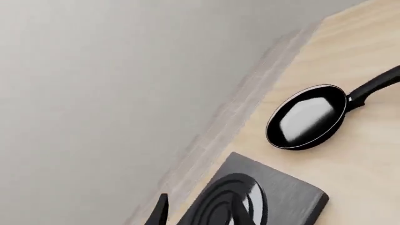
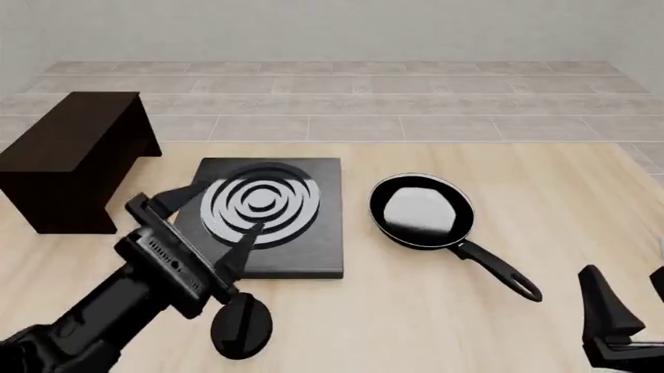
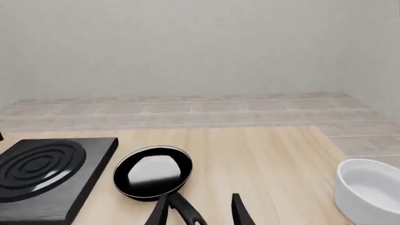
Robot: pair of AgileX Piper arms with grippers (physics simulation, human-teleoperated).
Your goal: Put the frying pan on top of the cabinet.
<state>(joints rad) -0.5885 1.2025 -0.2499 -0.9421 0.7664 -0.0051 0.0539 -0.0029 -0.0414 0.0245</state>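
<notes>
The frying pan [image 2: 421, 211] lies on the wooden table right of centre, its long handle [image 2: 505, 274] pointing toward the near right. It also shows in the left wrist view [image 1: 306, 117] and the right wrist view [image 3: 153, 172]. The dark cabinet [image 2: 73, 155] stands at the far left. My left gripper [image 2: 202, 225] is open and empty above the near left part of the stove plate. My right gripper [image 2: 627, 299] is open and empty at the near right, apart from the handle's loop. In the right wrist view the handle runs toward the gap between the fingers [image 3: 240, 211].
A flat black stove plate [image 2: 264, 214] with white rings lies between cabinet and pan. A black oval knob [image 2: 241, 326] sits by my left arm near the front edge. A white bowl [image 3: 368, 187] stands at the right. A tiled floor lies beyond the table's far edge.
</notes>
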